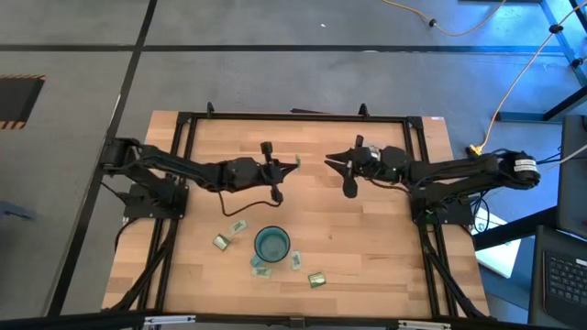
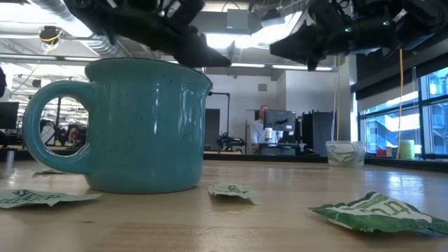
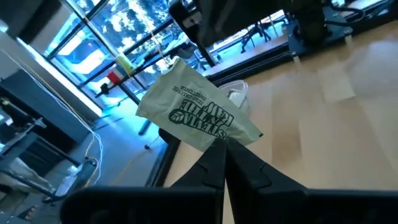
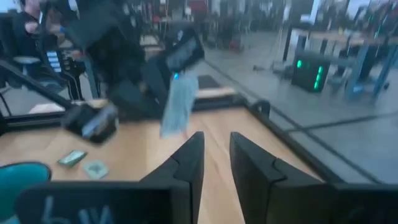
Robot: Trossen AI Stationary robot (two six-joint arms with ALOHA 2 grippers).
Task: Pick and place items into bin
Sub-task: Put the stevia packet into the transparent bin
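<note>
Left claw [image 3: 225,144] clamped on one packet [image 3: 198,113], airborne; right claw [image 4: 215,149] apart, empty. Five packets [image 1: 221,242] on bench by mug [image 1: 271,244]; cup [image 2: 345,153] unfilled.

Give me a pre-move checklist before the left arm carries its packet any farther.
1. Packet gripped: ok. The left hand is shut on a green packet, pinched at one edge.
2. Packet off the table: ok, it is lifted above the wood.
3. Right hand empty: ok, fingers apart with nothing between them, facing the left arm across the table.
4. Translucent cup upright: ok, it stands on the table's far part in the low view.
5. Cup's place relative to the left hand: cannot tell.
6. Teal mug clear of both arms: ok.
</note>
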